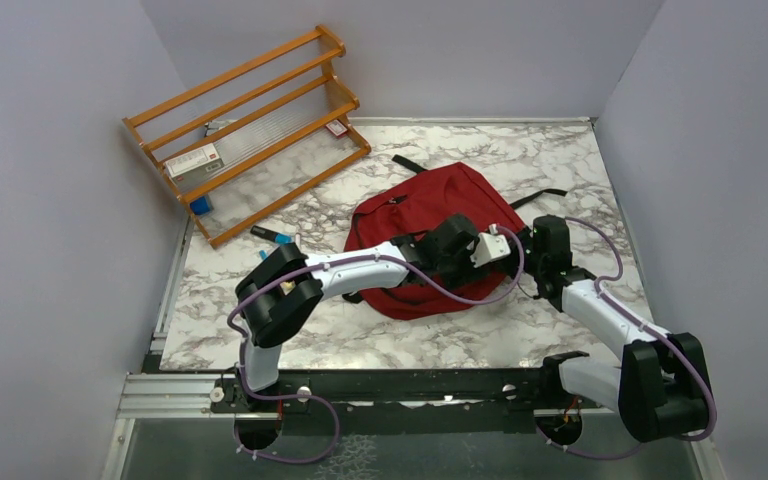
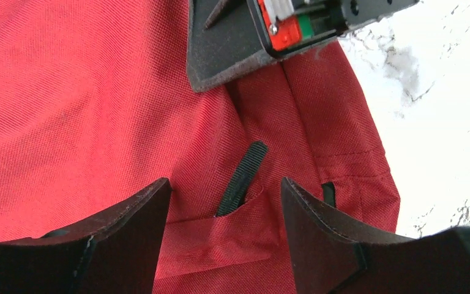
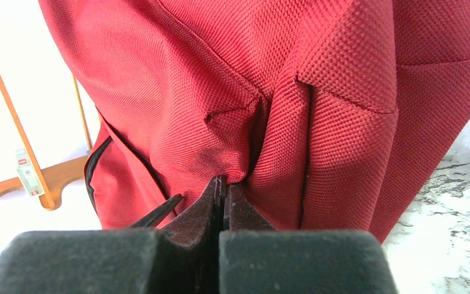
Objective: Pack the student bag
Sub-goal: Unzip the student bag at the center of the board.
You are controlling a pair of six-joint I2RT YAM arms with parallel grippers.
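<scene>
R jaws pinch student bag [image 3: 177, 86] fold; L jaws apart over fabric.

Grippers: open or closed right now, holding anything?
Left gripper: open, empty, over the bag.
Right gripper: closed on a fold of the bag.

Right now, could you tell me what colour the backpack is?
The backpack is dark red, clearest in the right wrist view.
</scene>
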